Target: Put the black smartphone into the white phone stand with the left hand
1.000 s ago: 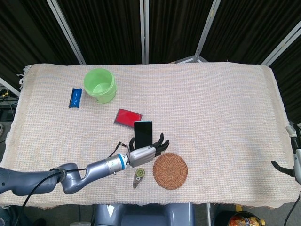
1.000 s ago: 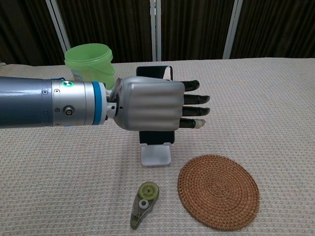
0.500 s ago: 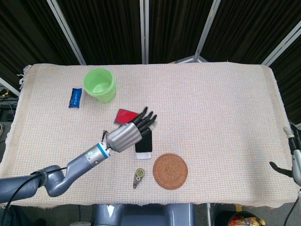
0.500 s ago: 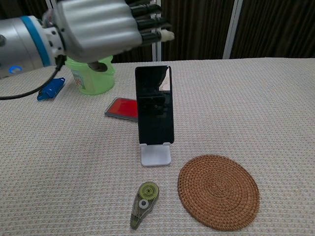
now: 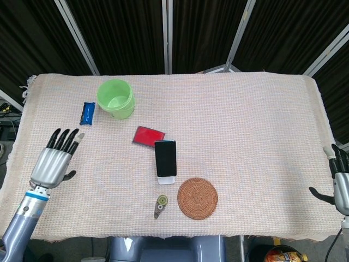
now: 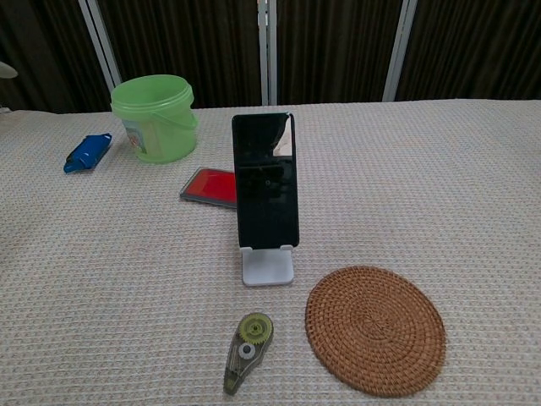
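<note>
Now sitting far out at the left edge, left hand (image 5: 53, 159), fingers spread, holding nothing, hovering well apart from everything on the cloth (image 5: 245, 125). Only a fingertip showing in the chest view.

Moving right: blue packet (image 5: 87, 113) lying beside the green bucket (image 5: 116, 99), both untouched. Then a red card (image 5: 148, 136) lying flat, just behind the stand.

Centre stage: phone (image 6: 266, 181) standing nearly upright, leaning back a touch, bottom edge sitting in the lip of the stand (image 6: 268, 266). Looking seated and square from the chest view, screen facing the camera. Looking done, then, judging by how things lie.

For the step in hand, a clean retreat: keeping the arm out wide and low risk, avoiding any sweep back across the middle, since a brush against the tall phone could be tipping it out of that shallow lip. Leaving the bucket and packet alone on the way.

Further right and nearer: tape roller (image 6: 247, 340) lying in front of the stand, woven coaster (image 6: 374, 328) beside it, neither touching the stand.

Finally, far right edge: right hand (image 5: 340, 184) only partly showing, fingers pointing up and apart, nothing in it, well clear of the action.
</note>
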You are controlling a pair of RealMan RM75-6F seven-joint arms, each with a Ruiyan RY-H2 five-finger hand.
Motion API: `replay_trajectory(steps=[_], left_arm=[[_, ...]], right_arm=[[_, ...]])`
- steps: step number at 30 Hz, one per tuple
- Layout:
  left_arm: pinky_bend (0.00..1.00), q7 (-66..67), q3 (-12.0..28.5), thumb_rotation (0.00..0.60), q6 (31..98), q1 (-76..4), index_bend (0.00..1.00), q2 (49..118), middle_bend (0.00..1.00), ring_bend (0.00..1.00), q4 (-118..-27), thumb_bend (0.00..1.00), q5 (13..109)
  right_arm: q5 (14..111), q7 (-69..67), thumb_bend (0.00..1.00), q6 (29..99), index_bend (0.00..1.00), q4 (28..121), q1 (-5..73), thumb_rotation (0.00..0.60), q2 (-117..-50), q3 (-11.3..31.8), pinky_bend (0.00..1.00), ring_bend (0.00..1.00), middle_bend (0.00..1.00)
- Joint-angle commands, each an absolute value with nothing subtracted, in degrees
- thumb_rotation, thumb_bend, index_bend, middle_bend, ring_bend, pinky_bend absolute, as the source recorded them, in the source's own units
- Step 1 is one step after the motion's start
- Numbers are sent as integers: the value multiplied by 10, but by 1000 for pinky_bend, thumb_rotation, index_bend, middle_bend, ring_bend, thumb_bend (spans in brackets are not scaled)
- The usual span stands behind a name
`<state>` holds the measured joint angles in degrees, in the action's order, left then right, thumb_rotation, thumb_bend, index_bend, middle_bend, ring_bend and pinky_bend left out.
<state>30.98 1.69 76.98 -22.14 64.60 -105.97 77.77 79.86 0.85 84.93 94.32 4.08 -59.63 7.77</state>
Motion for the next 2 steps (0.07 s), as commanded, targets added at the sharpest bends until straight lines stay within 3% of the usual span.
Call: replay_trajectory(steps=[1, 2], left_arm=[[0, 259, 1, 600, 789, -196, 0, 638, 0, 0, -1040, 0, 778], [0, 248, 1, 600, 790, -194, 0, 641, 0, 0, -1031, 0, 781]], right_arm=[[799, 12, 0, 849, 0, 943, 40, 600, -597, 76, 0, 0, 0], [799, 13, 0, 850, 0, 942, 40, 600, -598, 76, 0, 0, 0]])
